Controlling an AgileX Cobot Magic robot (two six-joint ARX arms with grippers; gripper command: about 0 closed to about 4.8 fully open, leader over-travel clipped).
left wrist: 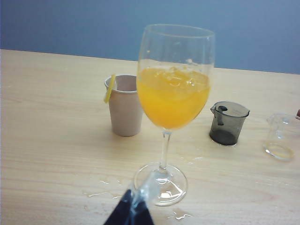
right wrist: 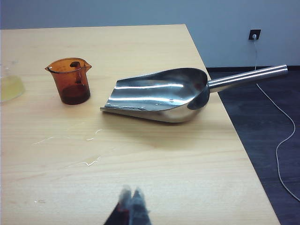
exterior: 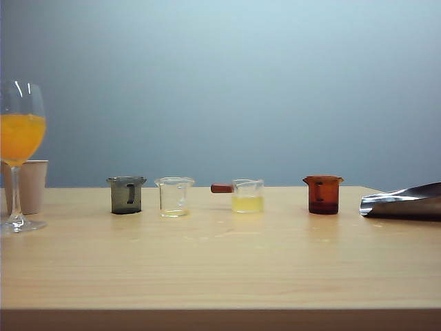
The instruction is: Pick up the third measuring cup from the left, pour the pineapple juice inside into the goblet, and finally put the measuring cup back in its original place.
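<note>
The third measuring cup [exterior: 247, 196], small and clear with a reddish-brown stick handle, stands mid-table in the exterior view. Pale yellow pineapple juice [exterior: 247, 204] fills its lower part. Only its yellow edge [right wrist: 8, 88] shows in the right wrist view. The goblet [exterior: 21, 131], tall and stemmed, stands at the far left holding orange liquid. My left gripper [left wrist: 133, 208] is shut and empty, just in front of the goblet's foot [left wrist: 161, 183]. My right gripper [right wrist: 131, 199] is shut and empty over bare table, short of the cups. Neither gripper shows in the exterior view.
A beige paper cup [exterior: 31, 186] stands behind the goblet. The row also holds a grey cup [exterior: 127, 195], a clear cup [exterior: 174, 197] and an amber cup [exterior: 323, 194]. A steel scoop [right wrist: 159, 93] lies near the table's right edge. Spilled drops [left wrist: 101, 193] wet the wood.
</note>
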